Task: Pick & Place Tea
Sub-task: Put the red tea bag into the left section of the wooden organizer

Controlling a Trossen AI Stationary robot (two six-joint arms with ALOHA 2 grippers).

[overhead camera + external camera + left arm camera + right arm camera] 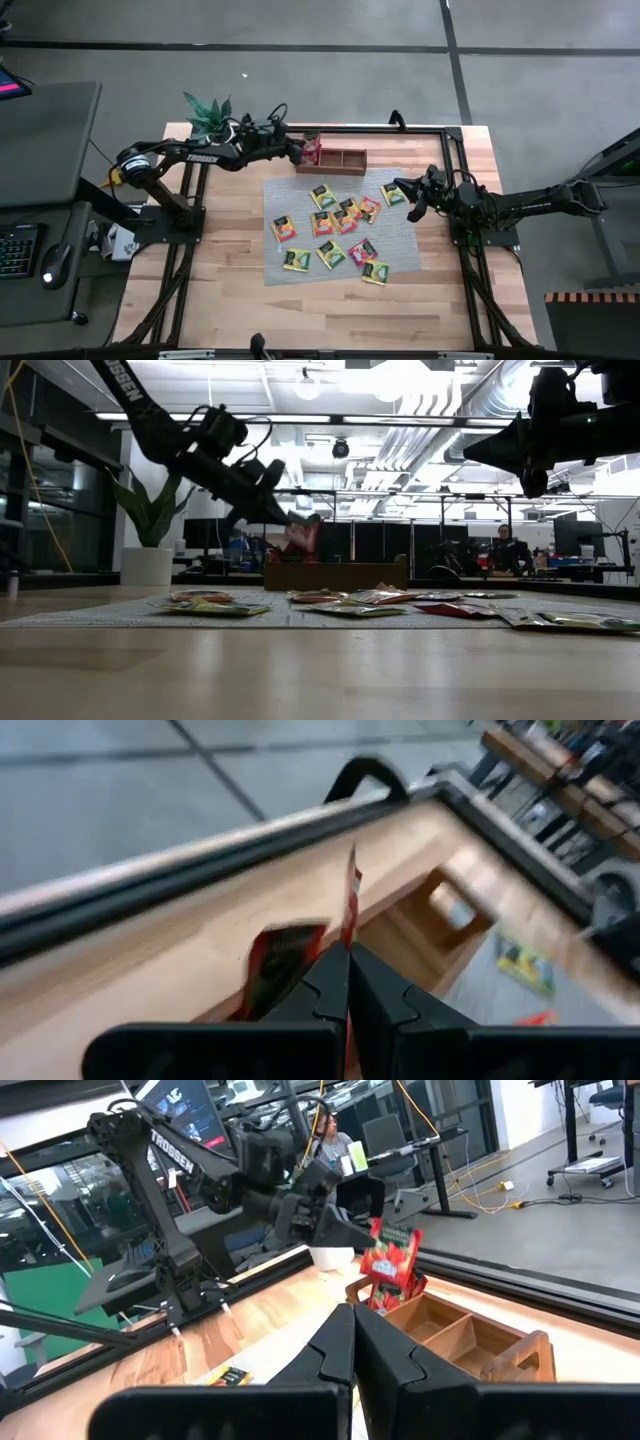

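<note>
Sachet labels [322, 195] too small to read; tray's [420, 935] far end blurred in left wrist view

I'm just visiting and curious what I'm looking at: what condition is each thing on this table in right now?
Left tool: shut on a red tea sachet, held above the tray's end compartment.
Right tool: shut, empty, raised at the mat's edge.
Wooden tray: one red sachet already in the end compartment; the other two look empty.
Loose sachets: lying flat on the mat.
Grey mat: spread flat on the table.

wooden tray [342, 160], grey mat [400, 240], potted plant [207, 113]
</note>
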